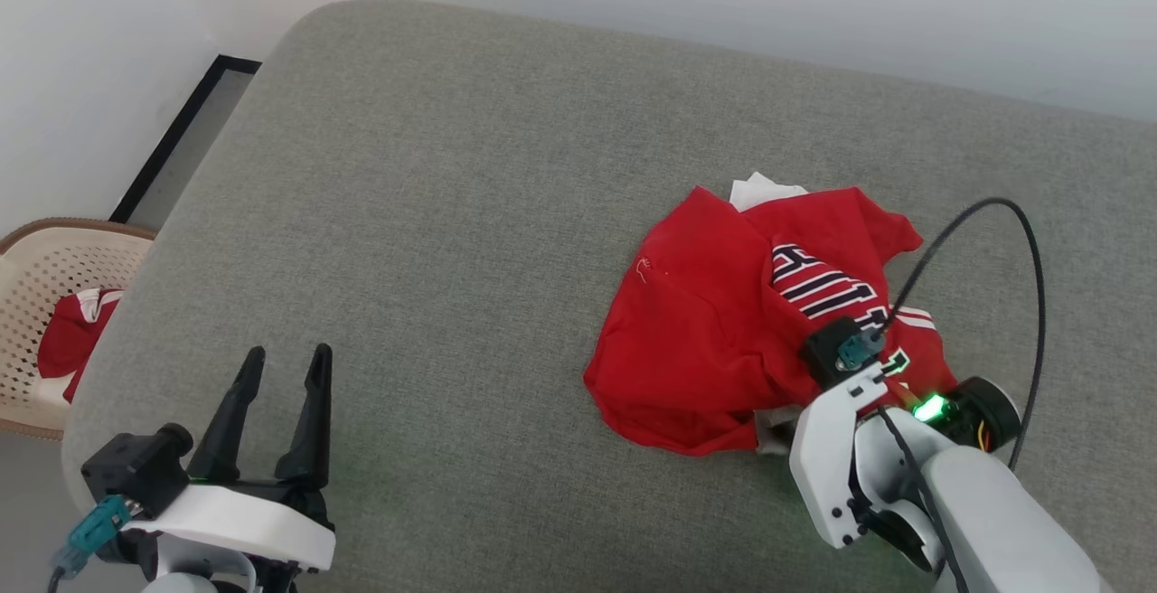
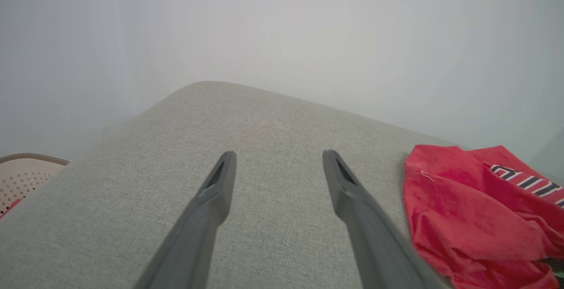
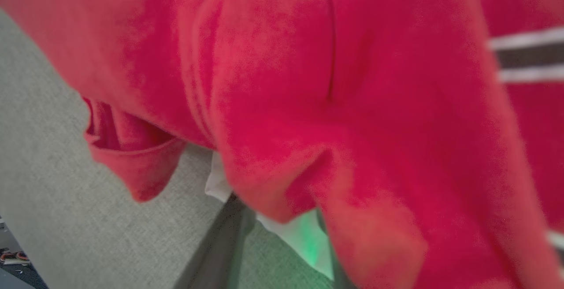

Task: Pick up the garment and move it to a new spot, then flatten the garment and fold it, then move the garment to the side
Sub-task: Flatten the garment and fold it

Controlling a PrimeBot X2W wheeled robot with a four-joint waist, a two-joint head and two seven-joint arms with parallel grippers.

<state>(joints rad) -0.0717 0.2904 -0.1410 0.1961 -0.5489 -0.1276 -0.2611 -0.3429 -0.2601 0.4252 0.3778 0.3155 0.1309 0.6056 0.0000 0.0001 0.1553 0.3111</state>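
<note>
The garment (image 1: 705,340) is a red jersey lying crumpled on the right half of the grey cushioned surface (image 1: 434,213), with striped black-and-white lettering facing up and a white bit at its far edge. My right gripper (image 1: 832,358) is pushed into its near right edge. In the right wrist view the garment (image 3: 352,104) hangs over the fingers; one dark finger (image 3: 220,249) shows beside a white hem, and the jaws stand apart around the cloth. My left gripper (image 1: 289,367) is open over bare cushion at the lower left, with the garment (image 2: 467,218) off to its right.
A beige perforated basket (image 1: 36,277) stands beside the cushion's left edge with a small red cloth (image 1: 72,340) in it. A black cable (image 1: 1030,258) loops above my right wrist. A white wall runs behind the cushion's far edge.
</note>
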